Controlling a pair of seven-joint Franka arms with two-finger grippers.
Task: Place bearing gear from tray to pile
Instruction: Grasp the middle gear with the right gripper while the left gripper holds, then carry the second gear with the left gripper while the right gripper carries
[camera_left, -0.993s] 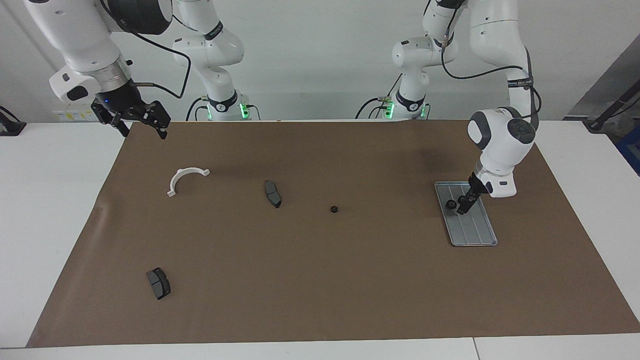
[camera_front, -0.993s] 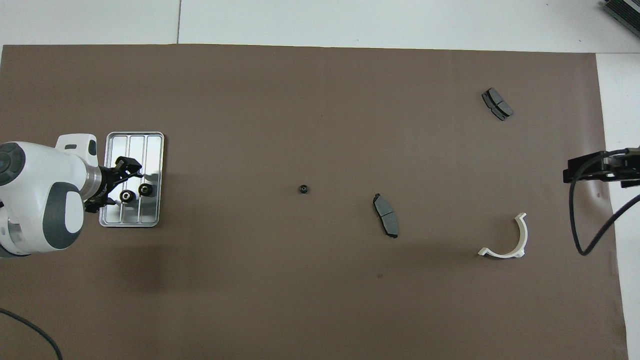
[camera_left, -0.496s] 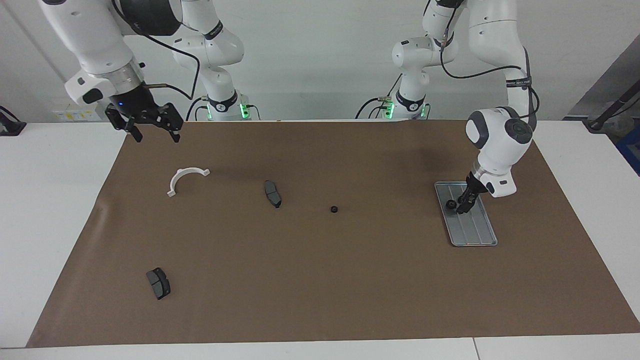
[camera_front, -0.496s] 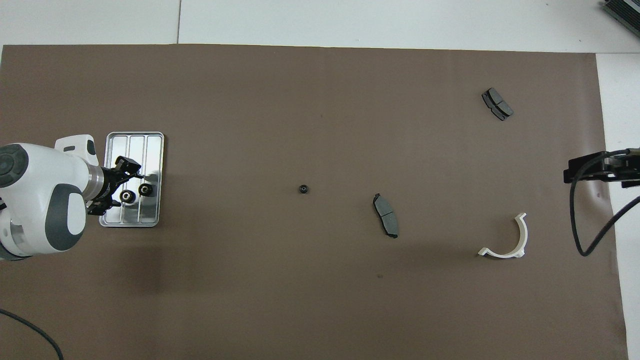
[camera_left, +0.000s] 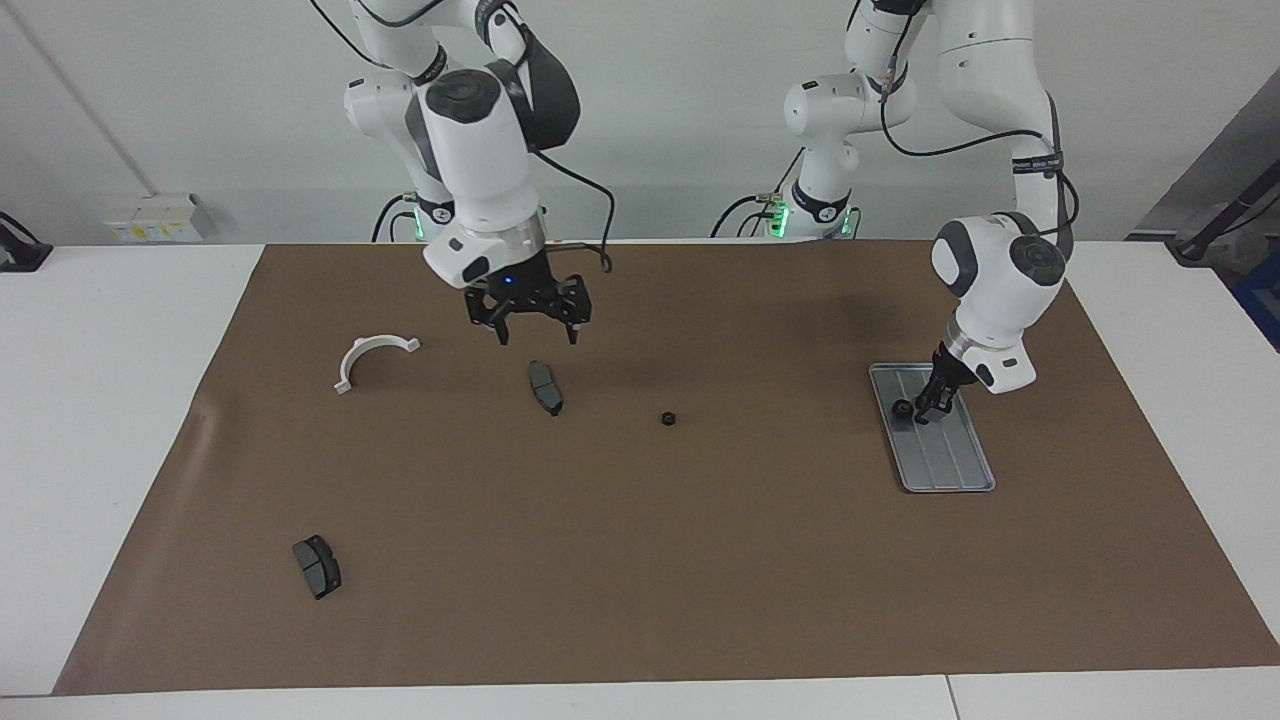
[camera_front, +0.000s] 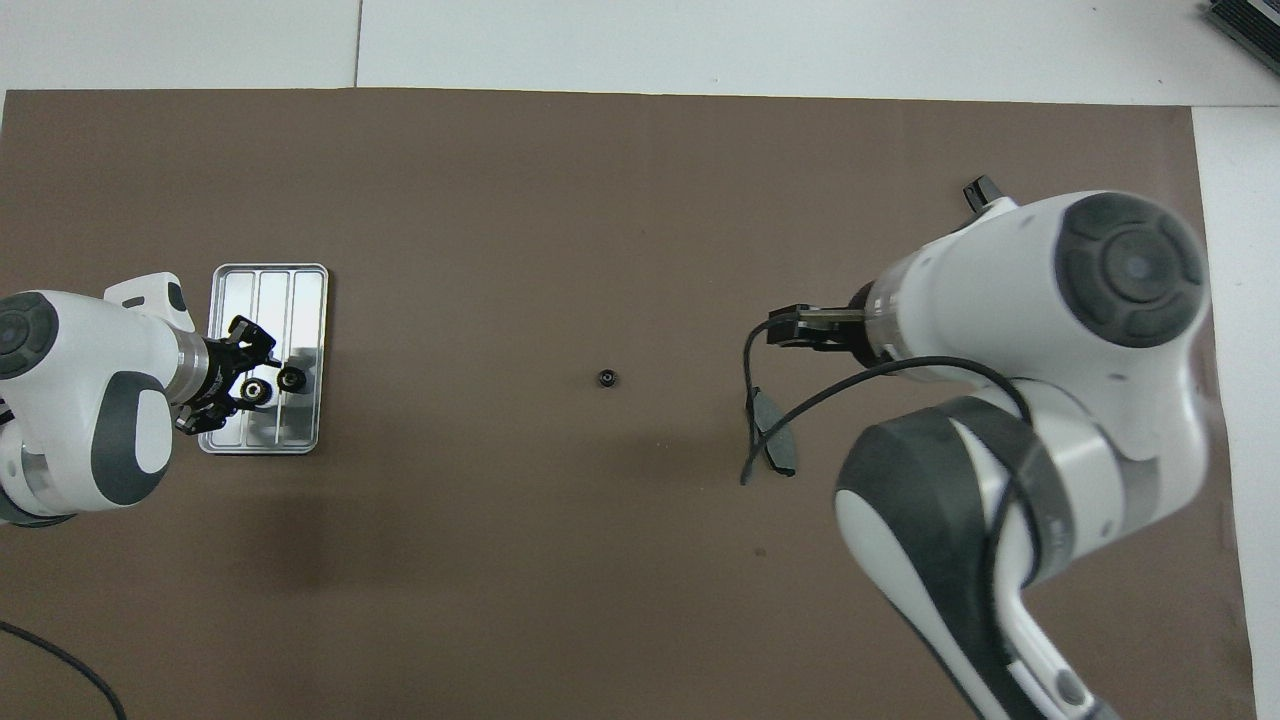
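The silver tray (camera_left: 945, 462) (camera_front: 270, 288) lies at the left arm's end of the mat. Two black bearing gears (camera_front: 291, 378) (camera_front: 253, 391) sit in it. My left gripper (camera_left: 931, 404) (camera_front: 240, 378) is down in the tray around one of them, and I cannot see whether it grips. The other gear (camera_left: 902, 408) lies beside it. A third gear (camera_left: 667, 418) (camera_front: 606, 378) rests mid-mat. My right gripper (camera_left: 537, 337) hangs open and empty over the mat, by a brake pad (camera_left: 545, 388) (camera_front: 778, 445) of the pile.
The pile's white half-ring bracket (camera_left: 372, 356) lies toward the right arm's end, hidden under the right arm in the overhead view. Another brake pad (camera_left: 317, 566) lies farther from the robots; only its corner (camera_front: 982, 189) shows from overhead.
The right arm has swung in from the table's edge at its own end to above the mat by the brake pad. The left gripper has stayed low in the tray.
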